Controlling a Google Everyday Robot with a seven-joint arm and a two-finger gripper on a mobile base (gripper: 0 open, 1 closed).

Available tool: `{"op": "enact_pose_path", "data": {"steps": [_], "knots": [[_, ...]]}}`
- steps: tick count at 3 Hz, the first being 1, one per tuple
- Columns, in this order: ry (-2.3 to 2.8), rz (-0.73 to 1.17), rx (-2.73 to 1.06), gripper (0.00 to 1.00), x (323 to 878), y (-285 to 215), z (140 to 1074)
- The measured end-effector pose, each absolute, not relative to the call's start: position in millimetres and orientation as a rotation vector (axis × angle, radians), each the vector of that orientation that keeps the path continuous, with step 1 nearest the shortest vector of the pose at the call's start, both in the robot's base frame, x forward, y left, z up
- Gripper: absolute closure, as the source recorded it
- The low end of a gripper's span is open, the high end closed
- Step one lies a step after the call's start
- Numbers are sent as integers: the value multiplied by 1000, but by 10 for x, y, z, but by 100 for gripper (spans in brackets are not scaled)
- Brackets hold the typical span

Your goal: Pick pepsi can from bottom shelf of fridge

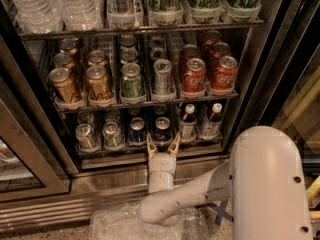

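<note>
The fridge (115,181) stands open in the camera view. Two dark blue pepsi cans (161,128) (137,129) stand side by side in the middle lanes of the bottom shelf (115,157). My gripper (162,145) is open just in front of the shelf's steel lip. Its fingers point into the fridge and straddle the lane of the right-hand pepsi can, just short of it. It holds nothing.
Silver-grey cans (85,135) stand left of the pepsi cans, and two small bottles (187,120) stand right of them. The rack above holds copper, green and silver cans and red Coca-Cola cans (192,76). My white arm housing (270,184) fills the lower right. Crumpled clear plastic (150,224) lies on the floor.
</note>
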State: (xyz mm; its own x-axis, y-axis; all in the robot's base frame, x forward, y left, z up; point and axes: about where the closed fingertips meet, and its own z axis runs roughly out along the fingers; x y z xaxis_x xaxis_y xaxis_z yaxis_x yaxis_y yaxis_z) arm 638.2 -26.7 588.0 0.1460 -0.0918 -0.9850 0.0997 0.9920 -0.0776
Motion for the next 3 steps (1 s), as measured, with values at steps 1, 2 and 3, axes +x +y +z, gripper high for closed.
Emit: {"op": "enact_pose_path", "data": {"steps": [1,2,3], "knots": [[1408,-134,21,29,6394,-266,5906],[1400,-138,32,41,6422,-272,5916],[1388,-144,39,40,6447,-285,5940]]}}
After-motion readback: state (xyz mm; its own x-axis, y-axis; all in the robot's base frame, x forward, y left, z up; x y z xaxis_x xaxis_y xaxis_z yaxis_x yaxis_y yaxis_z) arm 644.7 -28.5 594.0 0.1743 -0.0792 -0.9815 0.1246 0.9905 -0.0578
